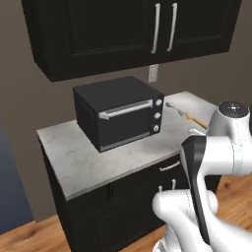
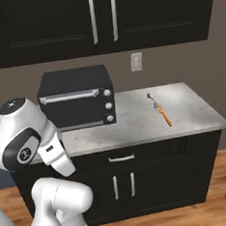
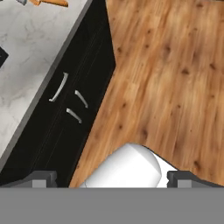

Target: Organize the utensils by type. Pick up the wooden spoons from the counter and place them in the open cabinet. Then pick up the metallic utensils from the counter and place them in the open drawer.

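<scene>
One orange-handled utensil in sight, and the gripper far from it

One slim utensil (image 1: 189, 116) lies on the counter (image 1: 88, 157) in the left base view, to the right of the black toaster oven (image 1: 120, 117) and partly behind the arm's white elbow. The wall cabinets (image 1: 123, 34) above appear shut here, both silver bar handles side by side. I see no long wooden spoons on this stretch of counter, so my judgement is that the step in hand is still an approach: bring the hand over the counter before any grasp.

From the right base view the same utensil (image 2: 161, 111) lies clear on the marble, silver head toward the wall, orange handle toward the front edge, well apart from the oven (image 2: 77, 96). It lies nearly square to the counter's front edge, so a good grasp would set the fingers across the handle and come straight down.

In the hand view the gripper (image 3: 111, 179) looks down at the wooden floor (image 3: 175, 78) beside the base cabinets (image 3: 74, 105), its fingertips (image 3: 41, 178) spread wide with nothing between them. The orange handle (image 3: 50, 2) barely shows at the top edge, so the hand needs to swing up over the counter first.
</scene>
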Tool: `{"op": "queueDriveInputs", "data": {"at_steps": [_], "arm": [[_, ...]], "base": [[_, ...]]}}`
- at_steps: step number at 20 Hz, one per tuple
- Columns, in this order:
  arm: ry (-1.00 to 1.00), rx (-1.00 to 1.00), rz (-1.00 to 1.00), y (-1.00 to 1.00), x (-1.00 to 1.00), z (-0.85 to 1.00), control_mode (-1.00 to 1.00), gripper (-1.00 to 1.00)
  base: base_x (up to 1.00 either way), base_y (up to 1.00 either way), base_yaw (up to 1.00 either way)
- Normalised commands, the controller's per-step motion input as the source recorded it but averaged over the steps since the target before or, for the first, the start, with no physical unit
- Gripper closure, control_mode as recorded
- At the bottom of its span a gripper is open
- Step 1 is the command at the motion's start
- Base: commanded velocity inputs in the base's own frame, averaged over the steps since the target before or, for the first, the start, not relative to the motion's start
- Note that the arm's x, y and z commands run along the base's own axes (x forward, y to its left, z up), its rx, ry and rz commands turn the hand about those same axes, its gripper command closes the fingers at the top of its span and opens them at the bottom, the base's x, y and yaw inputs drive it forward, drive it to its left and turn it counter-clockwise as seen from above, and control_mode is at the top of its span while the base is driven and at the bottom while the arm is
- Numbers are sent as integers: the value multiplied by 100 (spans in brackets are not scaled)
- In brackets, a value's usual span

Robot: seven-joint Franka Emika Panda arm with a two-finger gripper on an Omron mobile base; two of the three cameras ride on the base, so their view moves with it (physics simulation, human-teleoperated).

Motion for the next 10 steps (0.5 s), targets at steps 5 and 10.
{"op": "queueDriveInputs", "data": {"at_steps": [5, 10], "arm": [[0, 0, 0, 0, 0, 0, 100, -100], [0, 0, 0, 0, 0, 0, 100, -100]], "base": [[24, -82, 30], [26, -75, 39]]}}
